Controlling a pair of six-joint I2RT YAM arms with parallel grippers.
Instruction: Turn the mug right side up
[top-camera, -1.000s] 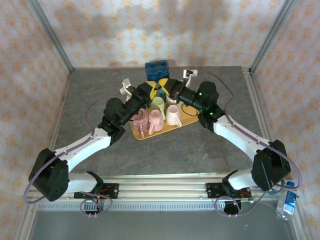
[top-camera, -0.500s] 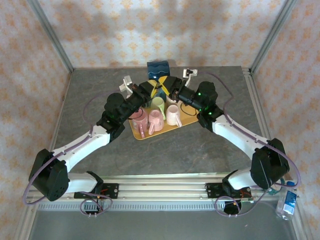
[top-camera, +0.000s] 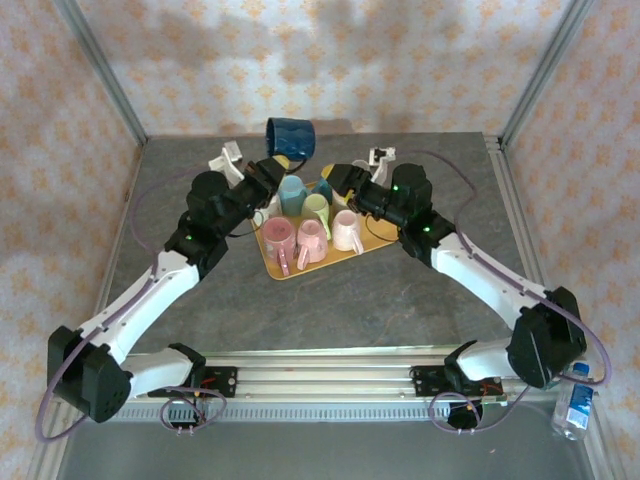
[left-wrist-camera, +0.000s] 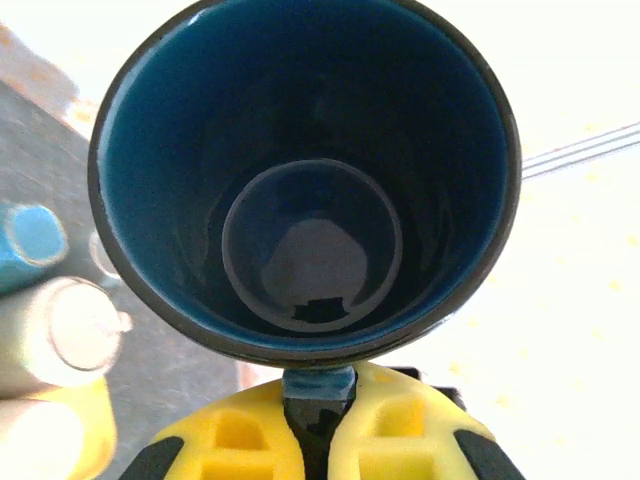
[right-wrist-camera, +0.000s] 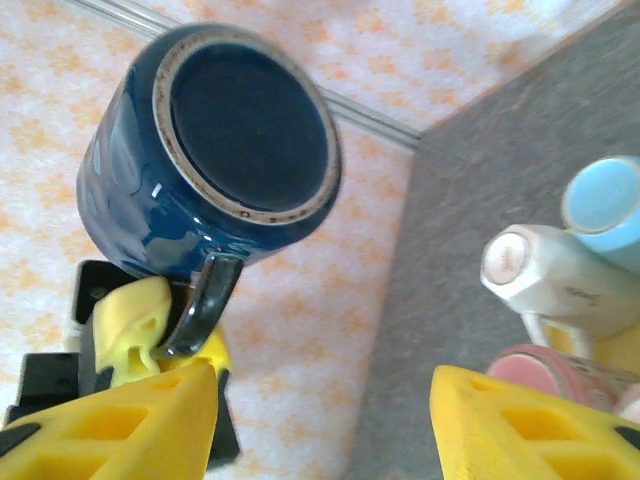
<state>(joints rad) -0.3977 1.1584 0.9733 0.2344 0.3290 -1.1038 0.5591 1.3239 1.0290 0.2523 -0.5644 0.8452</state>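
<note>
A dark blue mug (top-camera: 290, 137) hangs in the air behind the tray (top-camera: 290, 268), tipped on its side. My left gripper (top-camera: 268, 165) is shut on its handle. The left wrist view looks straight into the mug's mouth (left-wrist-camera: 305, 180), with the left gripper (left-wrist-camera: 318, 385) pinching the handle below the rim. From the right wrist I see the mug's base (right-wrist-camera: 215, 150) and its handle between the left gripper's yellow fingers (right-wrist-camera: 135, 315). My right gripper (right-wrist-camera: 322, 415) stands open and holds nothing; it hovers over the tray's back edge (top-camera: 335, 178), right of the mug.
The wooden tray carries several mugs: a light blue one (top-camera: 293, 195), a green one (top-camera: 317, 208), two pink ones (top-camera: 278, 240) and a pale one (top-camera: 347, 230). Patterned walls and metal posts close the table's back. A water bottle (top-camera: 577, 400) stands at the near right corner.
The right gripper has opened and let go of the blue mug. The left arm has carried the mug to the back left, away from the tray.
</note>
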